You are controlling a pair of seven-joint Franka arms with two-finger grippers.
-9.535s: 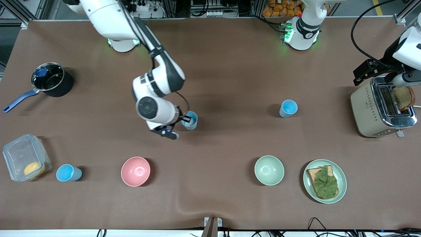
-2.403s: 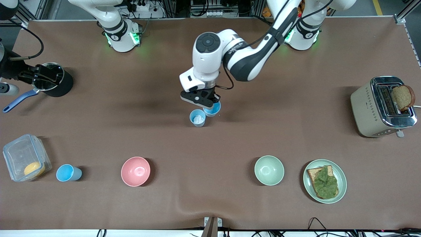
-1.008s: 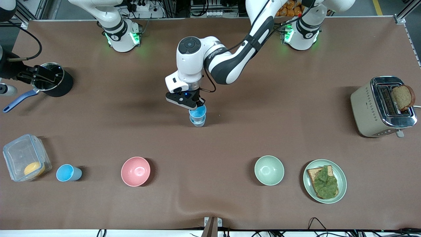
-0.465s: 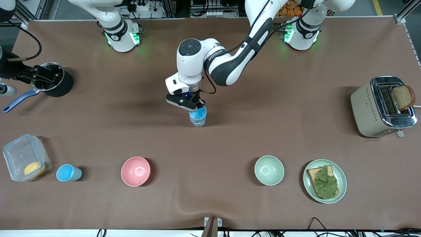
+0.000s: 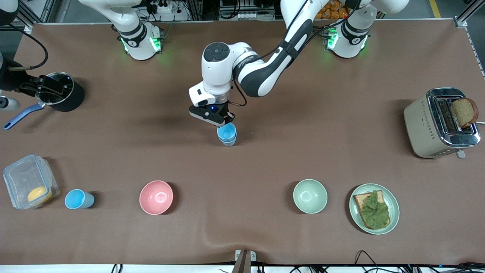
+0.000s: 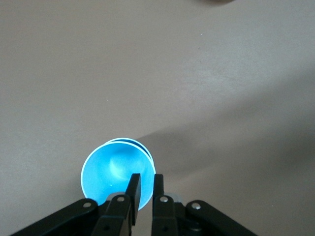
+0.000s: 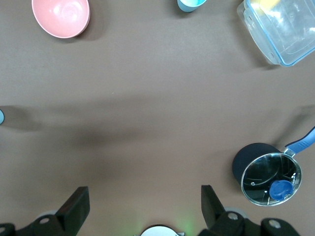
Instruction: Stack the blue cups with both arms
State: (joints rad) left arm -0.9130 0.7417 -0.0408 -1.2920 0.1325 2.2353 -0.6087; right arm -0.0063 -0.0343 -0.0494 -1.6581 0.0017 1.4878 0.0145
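Two blue cups stand nested mid-table: the upper cup (image 5: 226,131) sits inside the lower cup (image 5: 229,142). My left gripper (image 5: 228,123) is at the upper cup's rim. In the left wrist view its fingers (image 6: 142,176) straddle that rim of the upper cup (image 6: 110,172), one inside and one outside, with a small gap between them. A sliver of the lower cup's rim (image 6: 142,145) shows. A third blue cup (image 5: 77,199) stands near the front, toward the right arm's end, and also shows in the right wrist view (image 7: 189,4). My right gripper (image 5: 51,86) waits wide open (image 7: 142,206) high over the pot.
A black pot (image 5: 74,99) with a blue handle, a clear container (image 5: 30,182) holding something yellow, a pink bowl (image 5: 156,197), a pale green bowl (image 5: 310,196), a plate (image 5: 354,220) with toast and lettuce, and a toaster (image 5: 428,125) holding bread.
The upper cup has been set into the lower cup. My left gripper has moved far across and down. The right arm has moved up and away.
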